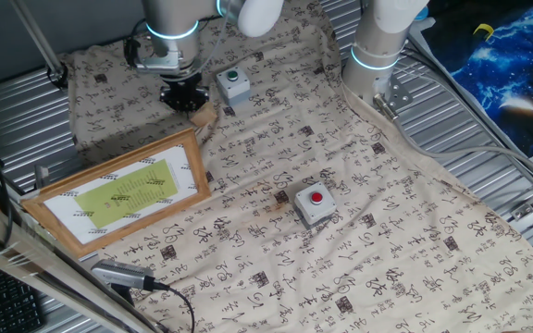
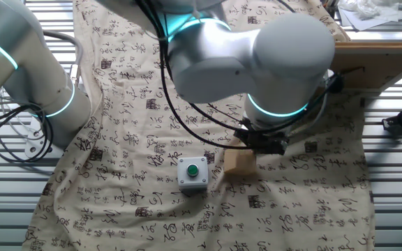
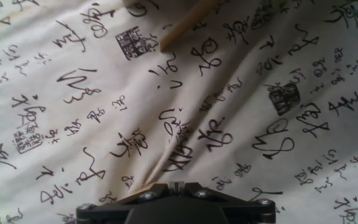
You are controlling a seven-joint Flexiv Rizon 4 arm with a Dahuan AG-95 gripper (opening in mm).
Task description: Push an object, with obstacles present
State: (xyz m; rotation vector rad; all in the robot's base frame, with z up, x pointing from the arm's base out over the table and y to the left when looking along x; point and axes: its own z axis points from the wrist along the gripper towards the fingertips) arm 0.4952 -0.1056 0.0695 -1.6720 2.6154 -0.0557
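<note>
The light-tan wooden block (image 1: 204, 115) lies on the printed cloth, right beside my gripper (image 1: 182, 95). In the other fixed view the block (image 2: 240, 162) sits just below and left of the gripper (image 2: 264, 141), touching or nearly touching it. The jaws are shut and hold nothing; in the hand view the gripper (image 3: 176, 185) hangs just above the cloth with a tan sliver at the view's top. The grey box with the green button (image 1: 233, 84) stands close to the right of the block. The grey box with the red button (image 1: 315, 203) is mid-cloth. The wood-framed yellow-green picture (image 1: 118, 190) lies front left.
A second arm's base (image 1: 376, 57) stands at the back right, also seen in the other fixed view (image 2: 44, 84). A grey handle with a cable (image 1: 123, 275) lies at the front left. Ribbed metal (image 1: 489, 148) surrounds the wrinkled cloth. A tan wooden edge (image 3: 188, 23) crosses the hand view's top.
</note>
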